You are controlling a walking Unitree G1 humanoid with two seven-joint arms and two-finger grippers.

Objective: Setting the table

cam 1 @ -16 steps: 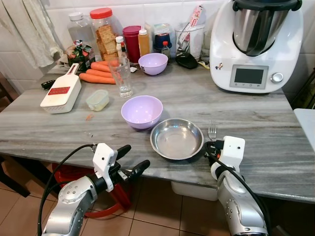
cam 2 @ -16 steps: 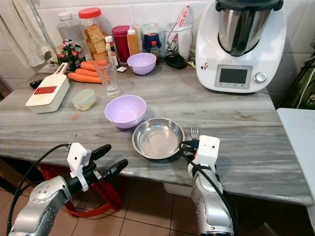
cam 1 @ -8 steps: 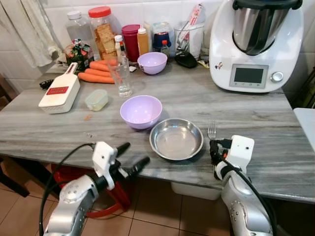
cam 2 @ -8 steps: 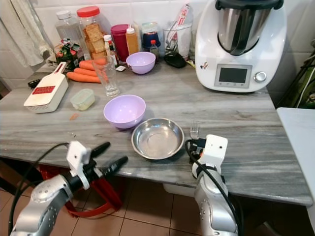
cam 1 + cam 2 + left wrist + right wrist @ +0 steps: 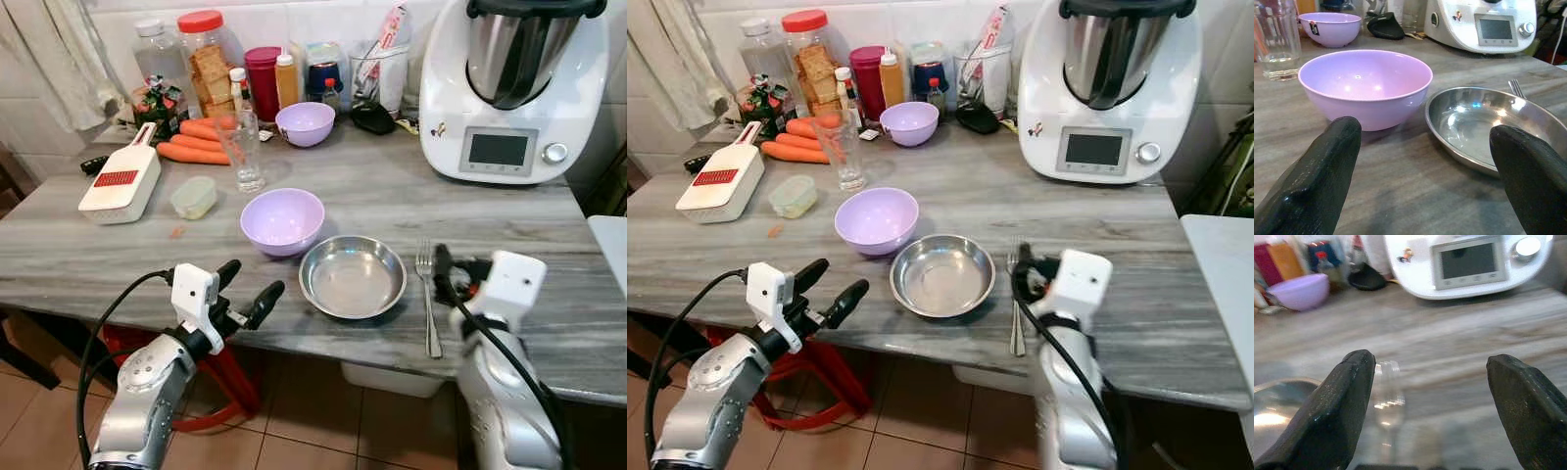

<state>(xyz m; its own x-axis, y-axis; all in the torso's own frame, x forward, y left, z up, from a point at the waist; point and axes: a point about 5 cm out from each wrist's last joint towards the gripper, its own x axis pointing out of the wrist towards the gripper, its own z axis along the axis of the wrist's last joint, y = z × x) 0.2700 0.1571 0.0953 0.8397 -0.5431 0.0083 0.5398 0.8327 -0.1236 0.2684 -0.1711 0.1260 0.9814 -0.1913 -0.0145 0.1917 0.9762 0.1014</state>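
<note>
Grey marble-look table [image 5: 509, 225] w/ kitchen stuff. Steel plate [image 5: 353, 277] near front edge, centre. Fork [image 5: 428, 298] lies flat on table just R of plate, tines pointing to the back, handle toward front edge; not touching plate as far as visible.

R gripper [image 5: 1430, 401] just R of fork, above table near front edge, fingers spread wide, holding nothing. R wrist view: fork tines blurred, between the two black fingers [image 5: 1337, 406], table below.

L gripper [image 5: 247, 290] at front edge of table, L of plate, fingers apart, empty. L wrist view: fingers [image 5: 1317, 171] wide, big purple bowl [image 5: 1365, 83] and plate ahead on table.

Big purple bowl sits just behind-L of plate, rims close, can't tell if touching. Small purple bowl [image 5: 305, 123] at back. Glass [image 5: 242, 152] upright, behind-L of big bowl, a little water in it. Small lidded tub [image 5: 193, 197] L of big bowl. White grater [image 5: 120, 181] w/ red insert further L. Carrots [image 5: 194, 143] behind grater. Jars + bottles [image 5: 211, 64] along back wall, red-lid jar among them. White food processor [image 5: 512, 83] at back R w/ screen and knob. Cloth [image 5: 61, 54] hangs at back L. Red stool [image 5: 201, 387] under table, tile floor.
</note>
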